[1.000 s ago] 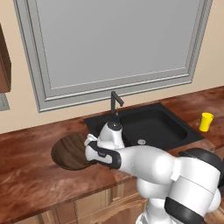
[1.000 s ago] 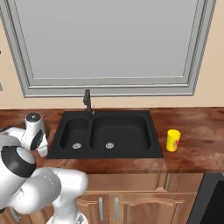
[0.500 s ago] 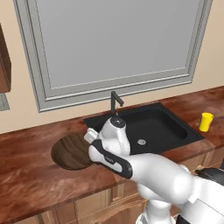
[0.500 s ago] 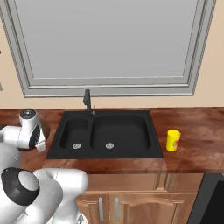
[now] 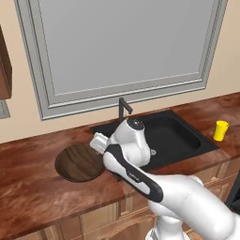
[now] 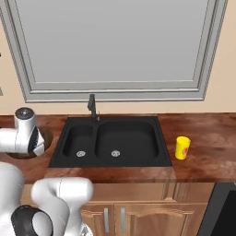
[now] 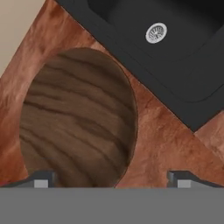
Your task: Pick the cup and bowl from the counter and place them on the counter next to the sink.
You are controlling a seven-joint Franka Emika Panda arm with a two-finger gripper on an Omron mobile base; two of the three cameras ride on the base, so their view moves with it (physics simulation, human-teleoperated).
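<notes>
The dark wood-grain bowl [image 5: 78,162] [image 7: 76,118] rests on the reddish-brown counter [image 5: 28,190] just left of the black sink [image 5: 171,136] [image 6: 115,138]. My gripper [image 7: 113,180] [image 5: 97,144] hangs above the bowl's sink-side rim, open, its two fingertips [image 7: 41,179] spread wide with nothing between them. The yellow cup [image 5: 221,130] [image 6: 183,147] stands upright on the counter to the right of the sink, far from the gripper.
A thin black faucet [image 5: 124,108] [image 6: 92,107] rises at the back of the sink, below a large window. The counter's front edge runs close below the bowl. My arm's elbow bulks over the counter in front of the sink.
The jaws have spread wide and let go of the bowl, which stays on the counter. The hand has lifted a little off it.
</notes>
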